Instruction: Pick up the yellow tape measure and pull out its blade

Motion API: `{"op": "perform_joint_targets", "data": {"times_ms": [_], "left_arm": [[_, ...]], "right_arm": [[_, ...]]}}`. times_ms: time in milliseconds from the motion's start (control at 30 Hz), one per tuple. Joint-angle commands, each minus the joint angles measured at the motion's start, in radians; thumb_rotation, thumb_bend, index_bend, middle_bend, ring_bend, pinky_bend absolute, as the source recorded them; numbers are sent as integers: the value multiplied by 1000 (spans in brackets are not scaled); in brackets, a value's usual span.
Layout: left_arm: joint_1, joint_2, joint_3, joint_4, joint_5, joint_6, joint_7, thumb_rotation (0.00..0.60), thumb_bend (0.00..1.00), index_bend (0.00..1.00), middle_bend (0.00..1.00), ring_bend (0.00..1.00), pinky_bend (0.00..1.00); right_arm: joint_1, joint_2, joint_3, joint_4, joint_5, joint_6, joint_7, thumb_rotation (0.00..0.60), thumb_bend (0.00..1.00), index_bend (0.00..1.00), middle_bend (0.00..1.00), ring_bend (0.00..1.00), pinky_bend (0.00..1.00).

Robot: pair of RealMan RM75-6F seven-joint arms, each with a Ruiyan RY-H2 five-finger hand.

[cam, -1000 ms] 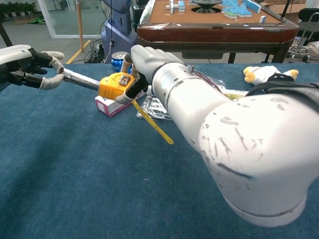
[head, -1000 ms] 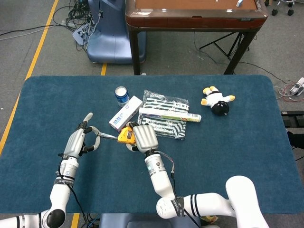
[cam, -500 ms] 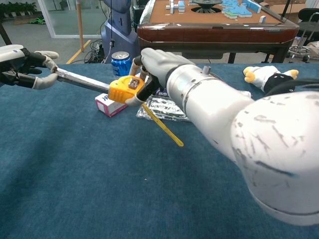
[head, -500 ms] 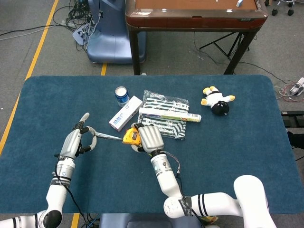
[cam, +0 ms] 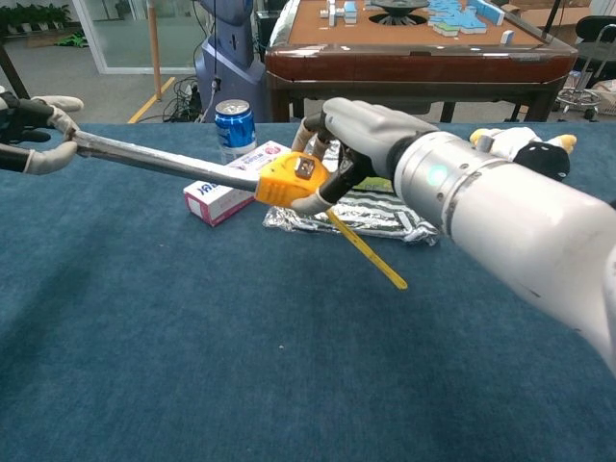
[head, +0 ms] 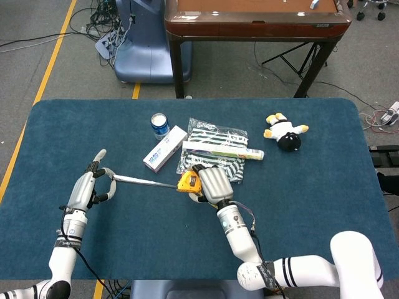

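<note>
Blue table (head: 312, 187): one can (head: 159, 125), one plush (head: 285, 134); right hand (head: 214, 184) grips the yellow tape measure (head: 186, 181), left hand (head: 87, 188) pinches its blade (head: 143, 181).

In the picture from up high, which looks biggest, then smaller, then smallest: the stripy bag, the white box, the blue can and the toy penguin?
1. stripy bag
2. white box
3. toy penguin
4. blue can.
</note>
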Motion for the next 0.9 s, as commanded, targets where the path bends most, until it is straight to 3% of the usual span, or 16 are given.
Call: {"op": "perform_joint_targets", "data": {"times_ms": [33, 600, 900], "left_arm": [[7, 9, 4, 4, 12, -4, -15, 600, 496, 582, 13, 0, 0], [54, 64, 26, 35, 69, -15, -122, 600, 496, 579, 13, 0, 0], [65, 72, 30, 53, 81, -23, -154, 600, 496, 579, 13, 0, 0]], "right_arm": [[-24, 26, -20, -13, -17, -13, 32, 600, 572, 576, 562, 496, 375], [-155, 172, -132, -48, -130, -44, 179, 600, 572, 583, 569, 500, 375], [-203, 226, -158, -60, -175, -55, 232, 600, 571, 586, 571, 501, 375]]}}
